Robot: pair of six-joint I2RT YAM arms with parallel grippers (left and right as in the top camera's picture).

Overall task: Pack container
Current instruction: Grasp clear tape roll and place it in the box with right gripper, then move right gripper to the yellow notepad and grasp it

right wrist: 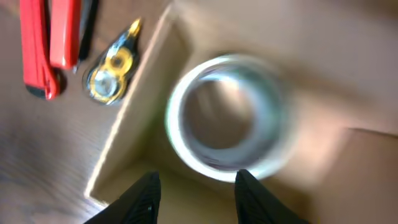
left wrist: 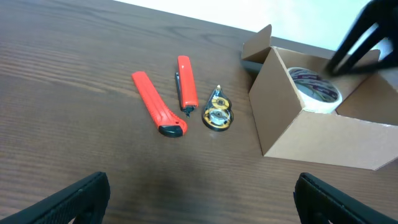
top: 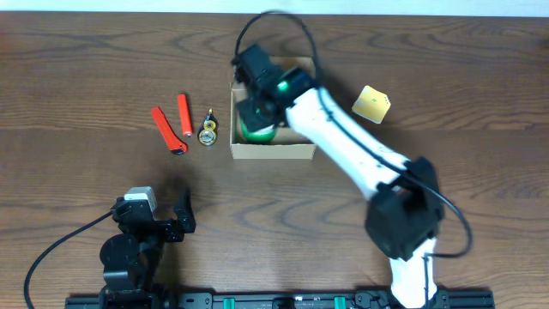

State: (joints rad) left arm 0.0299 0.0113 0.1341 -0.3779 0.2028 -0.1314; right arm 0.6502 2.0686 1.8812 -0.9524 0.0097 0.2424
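No text, number or brand can be read in any view. The box point(left wrist: 311, 134) shows plain cardboard faces, and the dark reddish marks round the inner core of the tape roll point(left wrist: 314, 87) are too blurred to make out as letters. The yellow and dark patches on the small dispenser point(left wrist: 217, 113) are too small to tell whether any of them is print.
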